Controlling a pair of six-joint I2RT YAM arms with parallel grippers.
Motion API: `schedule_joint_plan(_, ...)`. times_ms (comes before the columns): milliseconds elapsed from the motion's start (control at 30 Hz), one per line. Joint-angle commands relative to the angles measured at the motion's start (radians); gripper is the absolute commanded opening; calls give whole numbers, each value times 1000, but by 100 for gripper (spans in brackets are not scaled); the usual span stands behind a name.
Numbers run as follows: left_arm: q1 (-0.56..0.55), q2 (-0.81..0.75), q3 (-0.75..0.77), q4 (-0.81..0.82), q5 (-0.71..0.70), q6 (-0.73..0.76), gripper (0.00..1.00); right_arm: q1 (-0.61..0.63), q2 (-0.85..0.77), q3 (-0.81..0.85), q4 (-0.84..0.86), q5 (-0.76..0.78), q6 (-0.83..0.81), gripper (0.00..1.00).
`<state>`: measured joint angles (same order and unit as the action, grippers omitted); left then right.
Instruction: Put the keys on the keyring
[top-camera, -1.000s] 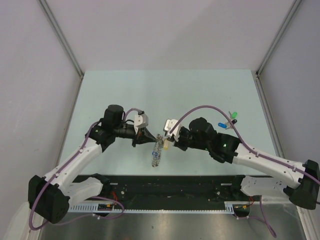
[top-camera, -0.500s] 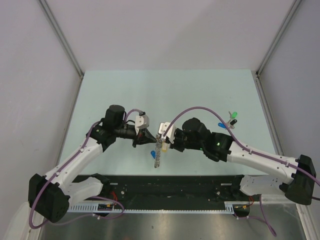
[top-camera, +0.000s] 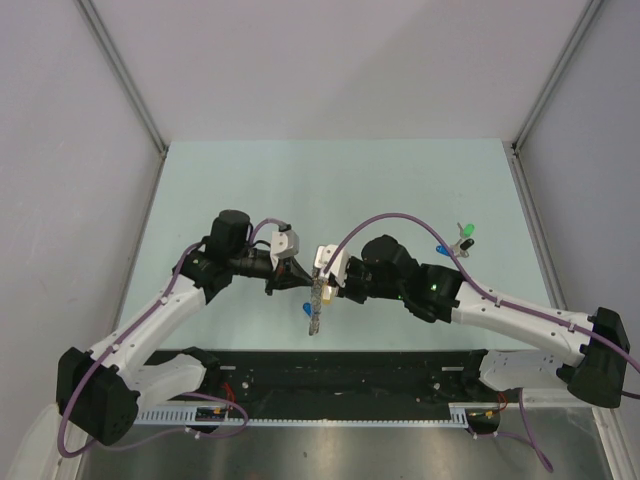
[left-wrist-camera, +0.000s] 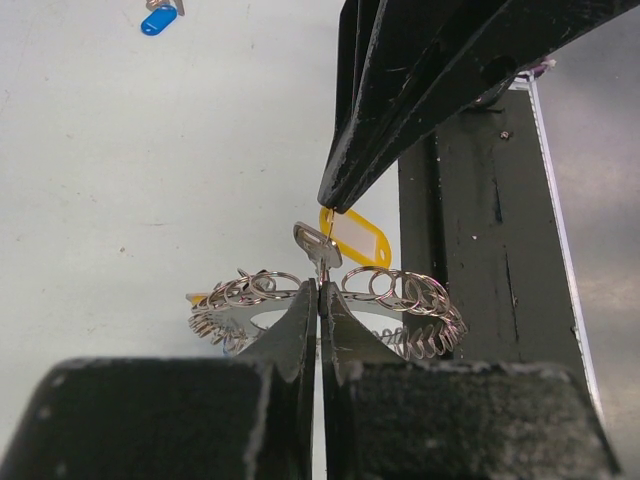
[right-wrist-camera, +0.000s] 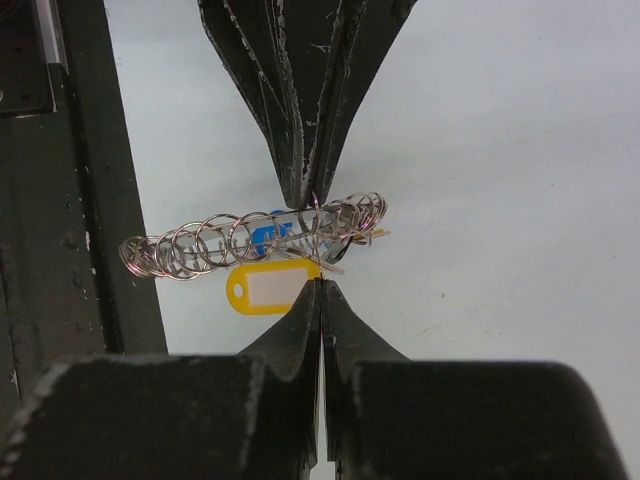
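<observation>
We pinch the ring (left-wrist-camera: 405, 290) tight in the left gripper (left-wrist-camera: 318, 292), mid-air; the right gripper (right-wrist-camera: 320, 287) is clamped on the yellow key (left-wrist-camera: 316, 245), touching the ring. Pushed askew, the key could twist loose, or the ring swing away.

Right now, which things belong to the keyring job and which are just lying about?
Belong to the job: keyring, yellow key, near blue key, far blue key, green key.
Not part of it: black rail, purple cable, both rig fixtures.
</observation>
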<state>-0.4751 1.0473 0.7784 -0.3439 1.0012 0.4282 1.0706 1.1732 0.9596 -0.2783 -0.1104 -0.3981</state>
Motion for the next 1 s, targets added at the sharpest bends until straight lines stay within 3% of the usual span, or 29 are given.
schedule_joint_plan(0,-11,-10,45,17,70,38,0,8,2,47,28,6,-13,0)
schedule_joint_plan(967,-14,-13,41,37,71,24,0,22,26,62,33,11,-16,0)
